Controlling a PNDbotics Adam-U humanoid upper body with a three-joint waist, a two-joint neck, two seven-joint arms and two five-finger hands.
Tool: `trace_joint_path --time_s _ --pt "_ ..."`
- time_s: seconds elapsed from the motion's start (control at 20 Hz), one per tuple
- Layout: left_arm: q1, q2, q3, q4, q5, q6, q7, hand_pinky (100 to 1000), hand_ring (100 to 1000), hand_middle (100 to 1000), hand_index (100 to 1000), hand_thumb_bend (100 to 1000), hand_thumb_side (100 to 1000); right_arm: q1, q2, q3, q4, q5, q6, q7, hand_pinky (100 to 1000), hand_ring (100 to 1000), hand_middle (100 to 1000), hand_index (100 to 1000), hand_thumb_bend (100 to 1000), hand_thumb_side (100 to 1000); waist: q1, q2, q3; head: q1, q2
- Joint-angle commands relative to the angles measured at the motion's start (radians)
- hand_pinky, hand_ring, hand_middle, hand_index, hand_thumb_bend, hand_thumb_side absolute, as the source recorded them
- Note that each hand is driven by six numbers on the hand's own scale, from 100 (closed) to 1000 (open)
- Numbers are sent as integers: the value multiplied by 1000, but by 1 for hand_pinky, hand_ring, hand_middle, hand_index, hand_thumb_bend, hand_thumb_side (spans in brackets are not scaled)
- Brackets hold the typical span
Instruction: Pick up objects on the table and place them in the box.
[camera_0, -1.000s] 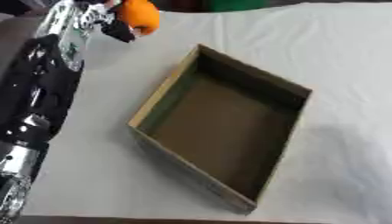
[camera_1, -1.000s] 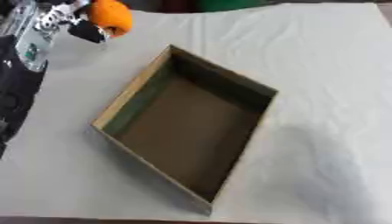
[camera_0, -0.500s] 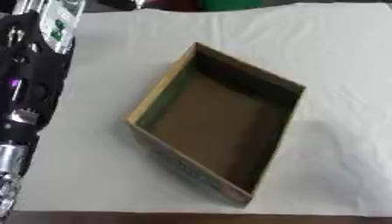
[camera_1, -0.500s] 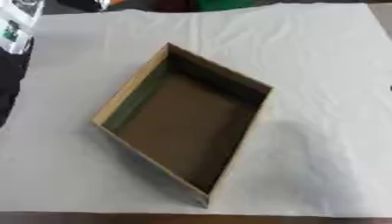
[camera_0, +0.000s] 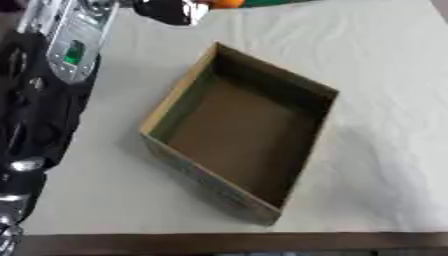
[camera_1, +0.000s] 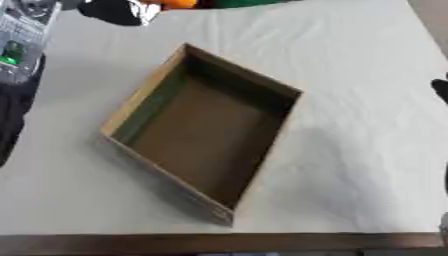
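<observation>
An open brown cardboard box (camera_0: 241, 130) lies askew in the middle of the white-covered table, and I see nothing in it. My left arm (camera_0: 52, 75) runs up the left side. Its hand (camera_0: 168, 10) is at the top edge, beyond the box's far left corner, fingers curled round a round orange object (camera_0: 226, 3) that is cut off by the picture's edge. In the right eye view, a dark sliver of my right hand (camera_1: 440, 89) shows at the right edge, apart from the box.
A green thing (camera_1: 249, 2) sits at the table's far edge, just right of the orange object. The white cloth (camera_0: 385, 75) spreads wide to the right of the box. The table's front edge (camera_0: 227, 240) runs close below the box.
A second ago my left hand held the orange object at the upper left. It left the view, and now shows further right at the top edge. The camera has also shifted.
</observation>
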Motion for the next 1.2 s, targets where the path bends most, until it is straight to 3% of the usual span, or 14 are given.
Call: trace_joint_path --time_s 0.05,0.6,0.8,0.9,1.05,1.2 --pt "-34 48 -61 -29 52 -27 -51 302 541 551 620 100 323 2 -28 -12 -15 0 -2 -8 889 770 734 916 100 1000 -1 -24 3 -4 -18" --pt "-73 84 -248 80 200 4 -151 305 551 551 613 100 306 5 -36 -8 -15 8 -5 -7 890 770 734 916 100 1000 9 -20 -1 -4 -32" --pt "-98 69 -308 139 205 -16 -171 319 569 567 623 100 322 4 -40 -4 -15 13 -1 -4 891 770 734 916 100 1000 21 -17 -3 -4 -33" --pt "-103 59 -334 168 199 -49 -186 324 578 577 630 100 355 3 -41 -4 -15 16 1 -4 891 770 734 917 100 1000 26 -15 -7 -2 -35" --pt "-107 42 -354 194 178 -99 -206 330 588 589 649 100 493 1 -41 -3 -15 18 5 -3 892 770 734 917 100 1000 34 -13 -12 1 -34" --pt "-103 29 -365 220 146 -127 -203 336 595 596 661 100 536 -2 -41 -3 -15 19 10 -3 893 771 734 917 100 1000 40 -13 -14 3 -35"
